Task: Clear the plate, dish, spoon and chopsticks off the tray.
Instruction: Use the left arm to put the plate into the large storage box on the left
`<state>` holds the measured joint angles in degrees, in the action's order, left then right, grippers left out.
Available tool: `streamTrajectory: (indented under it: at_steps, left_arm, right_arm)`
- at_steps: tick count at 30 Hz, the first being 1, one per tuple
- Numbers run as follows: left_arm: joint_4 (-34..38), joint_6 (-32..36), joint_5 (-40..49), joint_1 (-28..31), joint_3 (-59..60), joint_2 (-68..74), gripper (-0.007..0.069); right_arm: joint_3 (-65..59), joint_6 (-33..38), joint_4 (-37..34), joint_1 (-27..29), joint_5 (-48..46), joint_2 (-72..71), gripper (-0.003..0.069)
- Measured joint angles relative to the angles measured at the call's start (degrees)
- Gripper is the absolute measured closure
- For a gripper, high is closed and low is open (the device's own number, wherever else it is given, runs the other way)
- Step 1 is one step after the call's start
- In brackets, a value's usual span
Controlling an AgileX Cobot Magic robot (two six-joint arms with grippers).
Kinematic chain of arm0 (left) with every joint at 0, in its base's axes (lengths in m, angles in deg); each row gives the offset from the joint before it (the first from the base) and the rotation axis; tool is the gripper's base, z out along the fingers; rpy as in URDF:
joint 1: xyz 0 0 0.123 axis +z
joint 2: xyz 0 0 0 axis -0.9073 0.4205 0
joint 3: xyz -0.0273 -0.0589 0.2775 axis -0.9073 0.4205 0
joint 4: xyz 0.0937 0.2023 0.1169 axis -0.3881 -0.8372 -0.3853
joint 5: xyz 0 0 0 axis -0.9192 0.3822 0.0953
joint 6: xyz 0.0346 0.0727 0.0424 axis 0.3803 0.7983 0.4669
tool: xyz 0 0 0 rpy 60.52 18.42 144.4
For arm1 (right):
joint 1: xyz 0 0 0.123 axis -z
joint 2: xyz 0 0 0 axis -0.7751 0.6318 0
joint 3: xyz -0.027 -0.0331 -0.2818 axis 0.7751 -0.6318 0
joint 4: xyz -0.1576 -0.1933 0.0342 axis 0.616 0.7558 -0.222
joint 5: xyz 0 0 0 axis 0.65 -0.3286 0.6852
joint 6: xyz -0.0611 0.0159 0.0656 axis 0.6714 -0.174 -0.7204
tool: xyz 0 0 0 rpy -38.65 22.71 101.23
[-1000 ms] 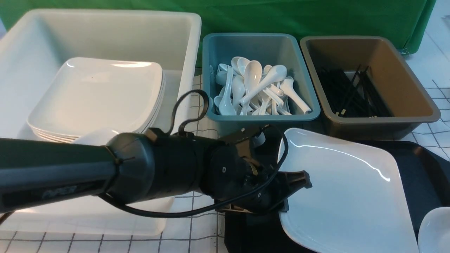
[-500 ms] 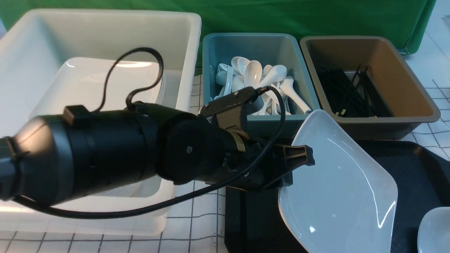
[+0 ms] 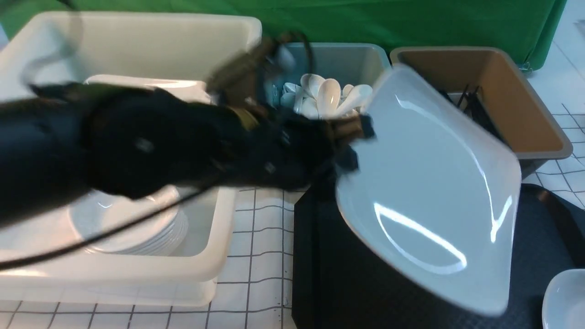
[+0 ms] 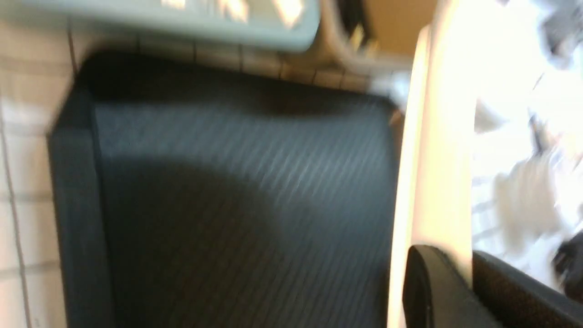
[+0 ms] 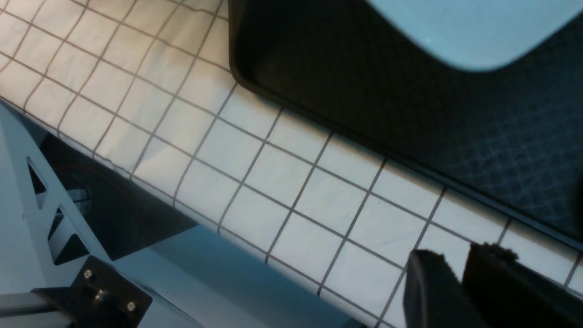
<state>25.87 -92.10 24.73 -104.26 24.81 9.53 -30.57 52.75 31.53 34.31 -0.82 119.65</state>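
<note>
Front view: the left fingers (image 3: 363,130) are clenched on the rim of the plate (image 3: 434,183), one finger over its upper face and one under it. The plate hangs clear above the tray (image 3: 329,274), steeply tilted, with its gripped side toward the tray's left edge and its glossy face turned to the camera. The arm behind the fingers is blurred. The plate's high edge covers part of the teal tub (image 3: 320,57) and the brown tub (image 3: 516,91), which stand just beyond the tray's far edge. The dish (image 3: 564,299) sits at the tray's near right corner, apart from the plate and cut off by the frame. A white tub (image 3: 137,41) stands left of the tray on the gridded table (image 3: 260,237).

The left wrist view shows the plate edge-on, with a black finger on each side pinching its rim, and bare tray surface beneath.

In the right wrist view the right fingers (image 5: 428,296) hang over the table just beside the tray's rim. They stand close together with nothing seen between them. Whether they are fully closed cannot be told. A corner of the plate shows above the tray there.
</note>
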Motion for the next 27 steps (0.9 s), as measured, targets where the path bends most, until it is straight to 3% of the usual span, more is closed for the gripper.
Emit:
streamTrajectory:
  at_steps: [2,6,7,9,13,17,21,27]
  left_arm:
    - [0.1,0.7,0.2,3.8,0.0,-3.5,0.0601]
    - [1.1,4.7,7.8,18.6,-2.8,-9.7,0.0601]
    - [1.2,5.1,8.4,19.5,-3.0,-10.0,0.0601]
    - [4.0,10.0,13.4,27.7,-5.5,-11.1,0.0601]
    - [19.0,25.9,23.6,50.9,-11.5,-9.6,0.0599]
    - [34.5,39.1,32.1,66.8,-14.5,-4.4,0.0599]
    - [43.1,48.3,38.2,76.2,-15.6,2.4,0.0599]
    - [43.8,58.4,39.9,77.9,-15.9,12.1,0.0597]
  right_arm:
    - [0.0,0.1,0.0,0.0,0.0,0.0,0.0484]
    - [0.0,0.1,0.0,0.0,0.0,0.0,0.0481]
    - [0.0,0.1,0.0,0.0,0.0,0.0,0.0481]
    - [0.0,0.1,0.0,0.0,0.0,0.0,0.0481]
    - [0.0,0.1,0.1,0.0,0.0,0.0,0.0480]
    - [0.0,0.2,0.0,0.0,0.0,0.0,0.0475]
    - [0.0,0.2,0.0,0.0,0.0,0.0,0.0469]
    - [0.0,0.2,0.1,0.0,0.8,0.0,0.0463]
